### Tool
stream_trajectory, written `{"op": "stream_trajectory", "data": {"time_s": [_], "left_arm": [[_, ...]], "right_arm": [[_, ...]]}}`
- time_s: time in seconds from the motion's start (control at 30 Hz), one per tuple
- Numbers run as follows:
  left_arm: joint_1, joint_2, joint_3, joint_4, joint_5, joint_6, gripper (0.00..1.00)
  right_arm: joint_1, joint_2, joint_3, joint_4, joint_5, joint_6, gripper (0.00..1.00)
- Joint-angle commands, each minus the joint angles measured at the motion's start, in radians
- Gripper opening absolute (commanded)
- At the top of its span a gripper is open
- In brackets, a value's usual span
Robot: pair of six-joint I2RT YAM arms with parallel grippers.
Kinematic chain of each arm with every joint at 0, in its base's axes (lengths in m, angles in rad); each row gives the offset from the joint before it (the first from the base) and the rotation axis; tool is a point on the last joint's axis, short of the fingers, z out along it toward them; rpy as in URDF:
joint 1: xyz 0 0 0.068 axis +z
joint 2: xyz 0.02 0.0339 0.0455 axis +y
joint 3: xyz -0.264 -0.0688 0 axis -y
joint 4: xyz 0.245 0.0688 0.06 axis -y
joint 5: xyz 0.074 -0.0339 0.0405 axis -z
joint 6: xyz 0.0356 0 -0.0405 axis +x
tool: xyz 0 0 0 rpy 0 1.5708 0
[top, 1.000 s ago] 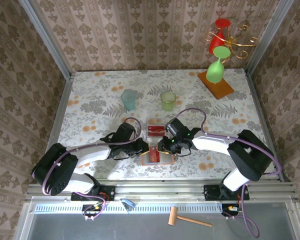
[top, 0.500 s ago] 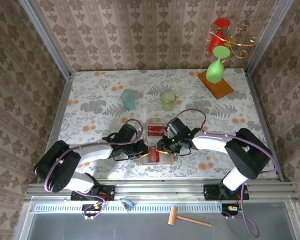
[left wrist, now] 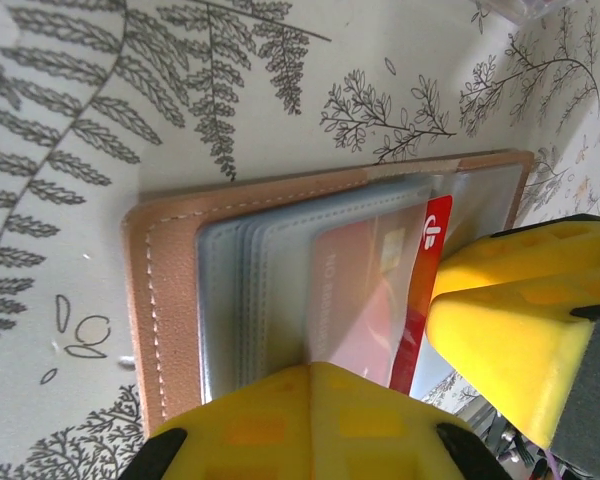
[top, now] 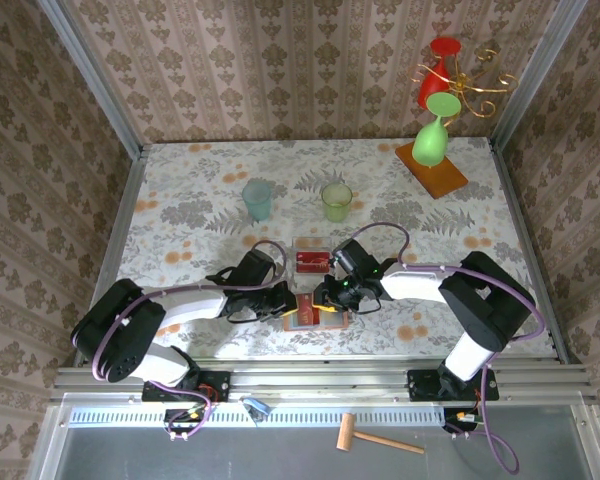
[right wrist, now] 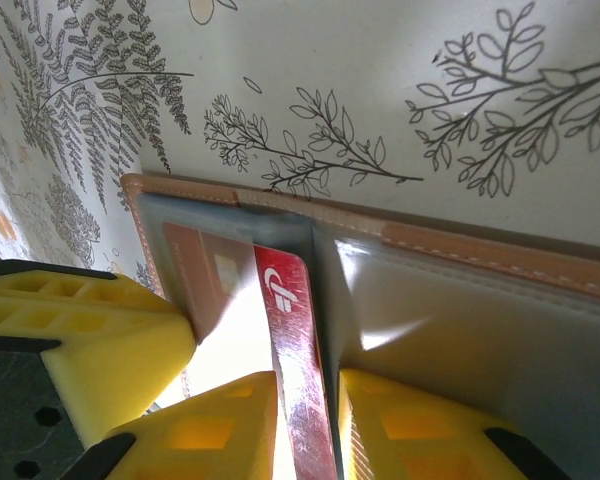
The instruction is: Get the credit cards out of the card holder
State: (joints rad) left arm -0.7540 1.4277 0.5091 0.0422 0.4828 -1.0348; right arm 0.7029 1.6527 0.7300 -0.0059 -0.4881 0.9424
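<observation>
The card holder (top: 315,320) lies open on the table near the front edge, tan-brown (left wrist: 170,290) with grey-blue pockets. A red credit card (right wrist: 285,290) sticks partway out of a pocket next to the fold, its edge (left wrist: 430,260) tilted up. My right gripper (right wrist: 305,385) is closing on this card, one finger on each side. My left gripper (left wrist: 315,375) is shut, its joined tips pressing down on the pocket side of the card holder (right wrist: 460,250). In the top view the two grippers meet over it, left (top: 292,303) and right (top: 326,299).
A clear plastic tray (top: 311,260) holding red cards stands just behind the wallet. Further back are a blue-green cup (top: 258,199) and a green cup (top: 336,202). An orange stand with a green and a red glass (top: 433,150) is at the back right.
The left gripper has closed a little further. The right gripper's fingers have drawn in slightly on the red card.
</observation>
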Motion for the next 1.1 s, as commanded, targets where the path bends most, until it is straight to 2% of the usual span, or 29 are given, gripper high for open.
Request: {"op": "stream_trajectory", "data": {"time_s": [0.0,0.6,1.07], "left_arm": [[-0.005,0.022,-0.023,-0.005,-0.012,0.017,0.07],[0.002,0.012,-0.047,-0.006,-0.016,0.014,0.08],[0.018,-0.015,-0.050,-0.038,-0.021,0.023,0.08]], "right_arm": [[-0.005,0.015,-0.017,0.035,-0.034,0.022,0.22],[-0.005,0.005,-0.036,0.073,-0.040,0.040,0.13],[-0.035,-0.067,-0.052,-0.031,0.006,-0.027,0.04]]}}
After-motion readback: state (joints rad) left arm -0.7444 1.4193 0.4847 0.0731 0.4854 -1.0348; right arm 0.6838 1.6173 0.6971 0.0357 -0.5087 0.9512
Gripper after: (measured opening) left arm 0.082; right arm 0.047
